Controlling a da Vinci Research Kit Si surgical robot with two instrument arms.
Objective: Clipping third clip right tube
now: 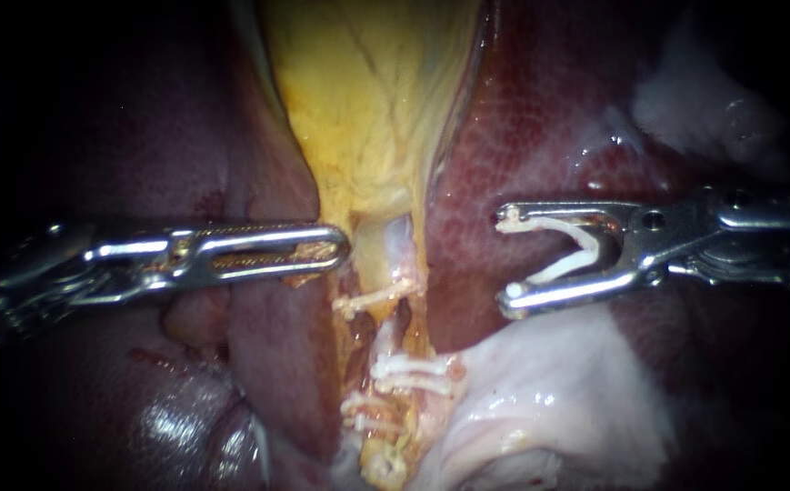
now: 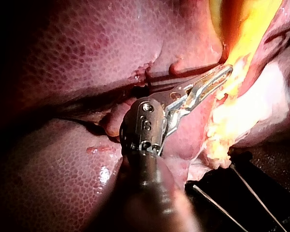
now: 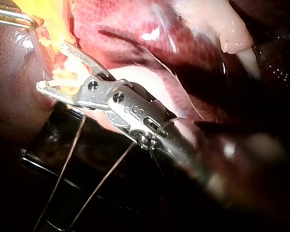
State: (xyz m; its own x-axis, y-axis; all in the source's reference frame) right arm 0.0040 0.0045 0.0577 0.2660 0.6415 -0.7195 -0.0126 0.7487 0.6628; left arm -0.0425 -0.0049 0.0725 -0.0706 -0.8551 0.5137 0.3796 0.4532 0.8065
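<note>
The tube point(image 1: 393, 329) hangs pale and thin below the gallbladder point(image 1: 367, 109). It looks soft, wet and easily torn, so a clip should straddle bare tube squarely, clear of the clips point(image 1: 410, 373) already there. I cannot tell which strand is the right tube. Well right of the tube, the right instrument point(image 1: 506, 257) lies level, its claw spread yet grasping a loaded clip point(image 1: 565, 247). Just left of the tube, the left instrument point(image 1: 340, 250) lies level, with its claw seemingly clenched on the gallbladder's edge.
</note>
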